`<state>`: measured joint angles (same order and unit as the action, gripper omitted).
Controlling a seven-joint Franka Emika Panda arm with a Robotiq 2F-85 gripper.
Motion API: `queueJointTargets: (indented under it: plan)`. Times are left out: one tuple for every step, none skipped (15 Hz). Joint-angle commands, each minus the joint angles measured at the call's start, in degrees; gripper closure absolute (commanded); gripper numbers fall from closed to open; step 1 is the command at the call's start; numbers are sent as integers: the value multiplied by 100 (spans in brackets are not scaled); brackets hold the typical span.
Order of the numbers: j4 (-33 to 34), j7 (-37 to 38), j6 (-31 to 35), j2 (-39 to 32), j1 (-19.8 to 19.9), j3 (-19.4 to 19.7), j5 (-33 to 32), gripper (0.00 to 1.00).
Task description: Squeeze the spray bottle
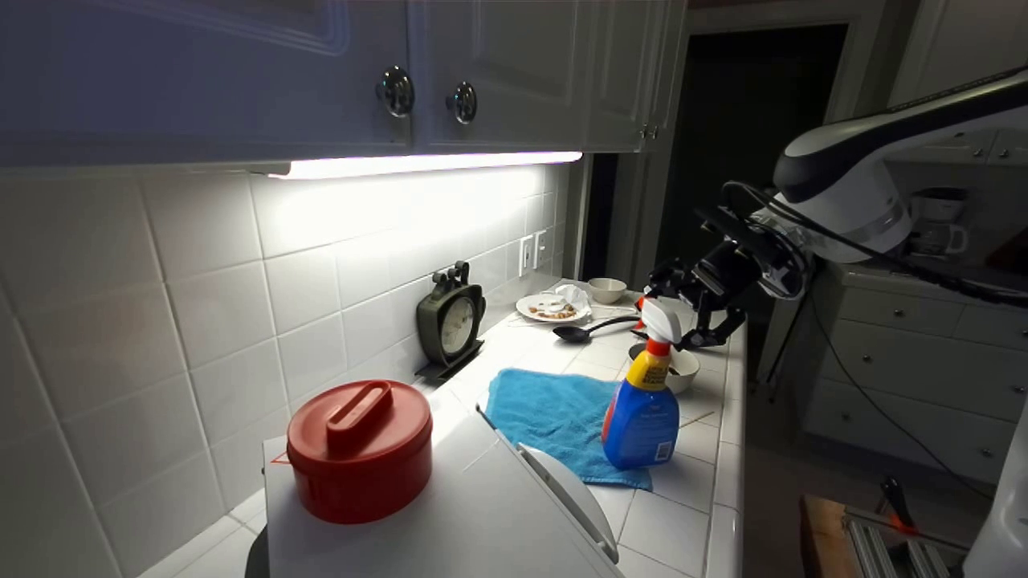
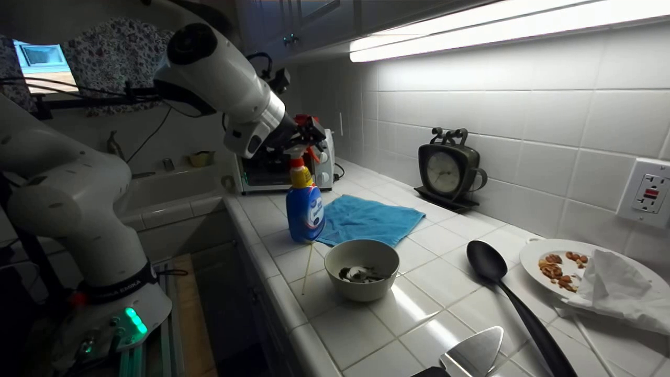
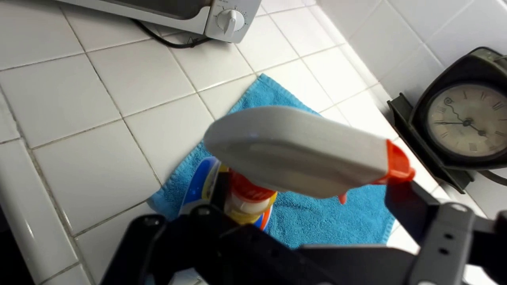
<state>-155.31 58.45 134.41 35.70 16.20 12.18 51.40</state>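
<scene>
An upright blue spray bottle (image 2: pixel 306 212) stands near the counter's front edge (image 2: pixel 285 298). The gripper (image 3: pixel 311 194), jaws apart, straddles its spray head (image 3: pixel 293 150); reaching looks done, the squeeze itself apparently remains.

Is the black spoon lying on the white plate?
No, the spoon lies on the counter, beside the plate.
</scene>
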Motion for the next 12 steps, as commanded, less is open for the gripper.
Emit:
queueJointTargets:
  plan:
    - [-74,-153,-270,58,54,29,363,0]
    - [-96,-76,-315,57,103,4,356,0]
    - [-82,70,-421,27,170,-30,289,0]
    - [-97,143,-390,36,222,-102,238,0]
    - [-86,148,-423,28,243,-113,231,0]
    - [-78,164,-431,11,265,-128,223,0]
    - [-77,174,-432,5,283,-141,224,0]
    - [-82,205,-395,0,312,-165,224,0]
    - [-86,209,-385,-2,332,-165,221,0]
    - [-97,219,-326,-4,360,-196,197,0]
    - [-97,185,-299,-23,381,-209,172,0]
    - [-99,129,-284,-50,381,-190,214,0]
